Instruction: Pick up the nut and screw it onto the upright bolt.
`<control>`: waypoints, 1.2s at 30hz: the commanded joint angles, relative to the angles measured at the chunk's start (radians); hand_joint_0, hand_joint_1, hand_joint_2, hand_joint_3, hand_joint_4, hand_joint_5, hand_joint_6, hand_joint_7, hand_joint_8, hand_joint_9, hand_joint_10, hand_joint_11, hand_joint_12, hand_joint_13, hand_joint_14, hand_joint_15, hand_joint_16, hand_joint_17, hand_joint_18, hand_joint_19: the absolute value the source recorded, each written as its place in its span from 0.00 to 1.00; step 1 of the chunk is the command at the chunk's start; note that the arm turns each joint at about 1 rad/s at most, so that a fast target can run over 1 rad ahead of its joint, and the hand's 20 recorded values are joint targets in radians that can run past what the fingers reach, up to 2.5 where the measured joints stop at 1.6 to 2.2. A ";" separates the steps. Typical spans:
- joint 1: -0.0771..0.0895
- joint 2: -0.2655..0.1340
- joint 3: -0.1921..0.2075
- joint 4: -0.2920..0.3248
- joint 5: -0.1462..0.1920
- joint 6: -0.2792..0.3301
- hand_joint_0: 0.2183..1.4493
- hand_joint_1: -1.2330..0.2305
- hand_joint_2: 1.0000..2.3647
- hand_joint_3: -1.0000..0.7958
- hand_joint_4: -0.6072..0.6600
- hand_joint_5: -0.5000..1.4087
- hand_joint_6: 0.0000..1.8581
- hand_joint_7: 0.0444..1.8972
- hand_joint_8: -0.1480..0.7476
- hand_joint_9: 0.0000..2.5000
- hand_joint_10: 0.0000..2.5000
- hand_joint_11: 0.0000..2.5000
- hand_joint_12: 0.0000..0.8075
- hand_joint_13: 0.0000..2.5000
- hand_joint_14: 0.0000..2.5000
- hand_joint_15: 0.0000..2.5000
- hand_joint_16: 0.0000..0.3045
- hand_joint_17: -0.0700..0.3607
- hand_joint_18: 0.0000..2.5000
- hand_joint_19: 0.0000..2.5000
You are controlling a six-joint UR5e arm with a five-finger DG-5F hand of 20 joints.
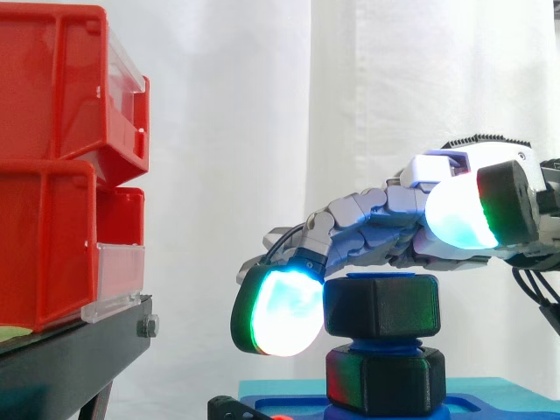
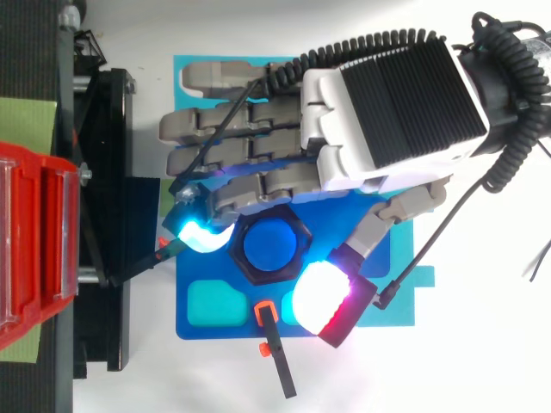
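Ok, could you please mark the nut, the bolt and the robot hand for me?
black hex nut [image 1: 381,306]: side view, on its front face.
blue bolt [image 2: 274,244]: top view, on its top end.
robot hand [image 2: 392,99]: top view, on its ribbed back.

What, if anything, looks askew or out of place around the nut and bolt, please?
Nothing stands out. The nut sits level on the upright blue bolt, above a second nut, with the hand reaching over it.
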 commanded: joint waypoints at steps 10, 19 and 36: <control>-0.019 0.001 0.036 0.019 -0.006 0.004 0.21 0.75 0.00 0.28 0.70 0.21 0.27 0.53 0.48 0.21 0.00 0.00 0.41 0.04 0.00 0.00 0.14 0.38 0.00 0.00; -0.047 0.002 0.033 0.029 -0.033 -0.015 0.22 0.73 0.00 0.28 0.68 0.25 0.27 0.64 0.49 0.26 0.00 0.00 0.38 0.08 0.00 0.00 0.12 0.36 0.00 0.00; -0.086 0.005 0.108 -0.031 -0.085 0.004 0.24 0.70 0.00 0.28 0.65 0.26 0.27 0.58 0.47 0.39 0.00 0.00 0.33 0.19 0.00 0.00 0.09 0.31 0.05 0.00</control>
